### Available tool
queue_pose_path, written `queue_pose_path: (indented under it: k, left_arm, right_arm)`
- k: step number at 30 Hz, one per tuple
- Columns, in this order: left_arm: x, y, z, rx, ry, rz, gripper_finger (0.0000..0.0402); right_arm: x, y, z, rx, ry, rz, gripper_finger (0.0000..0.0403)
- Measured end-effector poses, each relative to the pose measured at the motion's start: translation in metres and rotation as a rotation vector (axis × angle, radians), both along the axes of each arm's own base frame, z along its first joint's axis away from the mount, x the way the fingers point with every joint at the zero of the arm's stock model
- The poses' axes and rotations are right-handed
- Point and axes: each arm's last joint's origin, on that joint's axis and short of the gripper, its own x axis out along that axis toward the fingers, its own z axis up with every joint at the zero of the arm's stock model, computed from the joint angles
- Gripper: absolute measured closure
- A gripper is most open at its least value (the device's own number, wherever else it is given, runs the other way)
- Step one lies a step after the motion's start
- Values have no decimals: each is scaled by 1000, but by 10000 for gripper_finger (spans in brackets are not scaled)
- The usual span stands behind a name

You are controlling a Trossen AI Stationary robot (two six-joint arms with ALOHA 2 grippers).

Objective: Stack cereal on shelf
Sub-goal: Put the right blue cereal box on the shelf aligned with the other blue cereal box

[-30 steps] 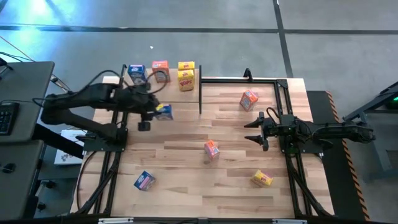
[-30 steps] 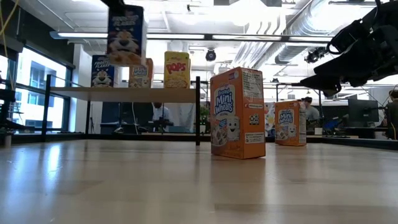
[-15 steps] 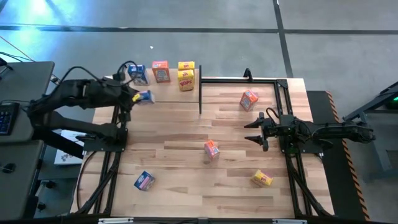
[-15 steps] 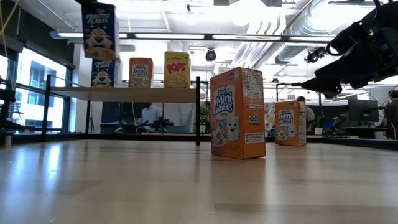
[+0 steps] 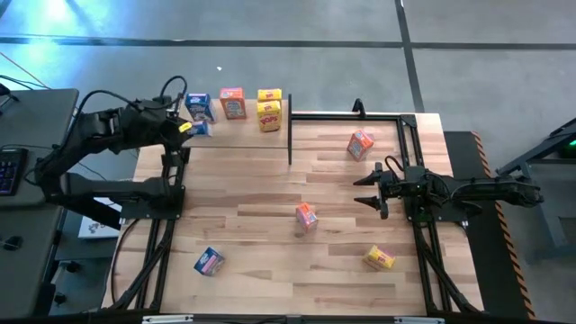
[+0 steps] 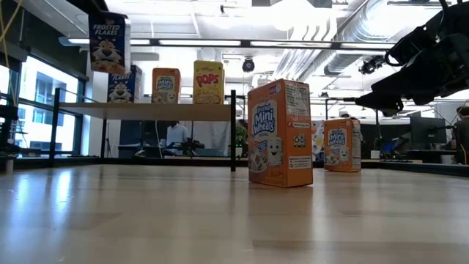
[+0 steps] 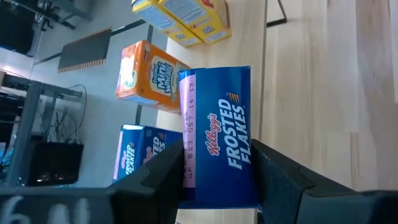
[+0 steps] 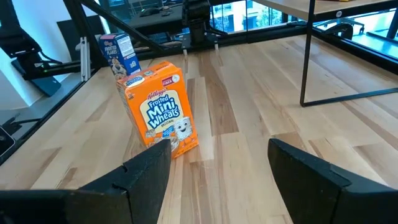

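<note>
Low view showed a blue Frosted Flakes box (image 6: 108, 42) held upright in the air above the left end of the shelf (image 6: 146, 111), over a second blue Frosted Flakes box (image 6: 123, 85) standing on the board. Beside that stood an orange Frosted Mini Wheats box (image 6: 165, 86) and a yellow Pops box (image 6: 208, 82), one yellow box standing behind another in the high view. That made four boxes on the shelf and one in the air.

From the left wrist camera, the left gripper (image 7: 217, 180) had its jaws clamped on the broad faces of the raised box, whose side read "Kellogg's Frosted Flakes", with small printed code beside it.

Four more boxes sat on the worktop (image 5: 270, 193). Two were orange Frosted Mini Wheats: one near the middle (image 5: 306, 216), large in the low view, and one farther back toward the right (image 5: 360, 143). A blue box (image 5: 209, 262) lay near the front left, and a yellow box (image 5: 379, 259) lay near the front right; their print could not be read.

At the right side of the worktop, the right gripper (image 5: 367, 190) hung above the surface with its jaws apart and nothing between them.
</note>
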Motion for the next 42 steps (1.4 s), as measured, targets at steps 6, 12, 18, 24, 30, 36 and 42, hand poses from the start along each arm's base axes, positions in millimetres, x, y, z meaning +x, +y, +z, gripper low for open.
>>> queue_pose_path:
  k: [6,12,18,24,30,36,42]
  left_arm:
    - [-4,7,-1,-16,20,-13,243]
    - [-6,16,-1,-41,16,-7,243]
    - [-3,31,-4,-88,30,22,243]
    - [0,47,-8,-144,35,39,243]
    - [0,63,-12,-196,23,60,243]
    - [-1,79,-18,-256,11,97,243]
    - [0,89,-22,-290,10,111,243]
  right_arm:
    - [0,0,0,0,0,0,142]
    - [0,0,0,0,0,0,142]
    - [0,0,0,0,0,0,142]
    - [0,0,0,0,0,0,142]
    - [0,0,0,0,0,0,142]
    - [0,0,0,0,1,0,142]
    - [0,0,0,0,1,0,142]
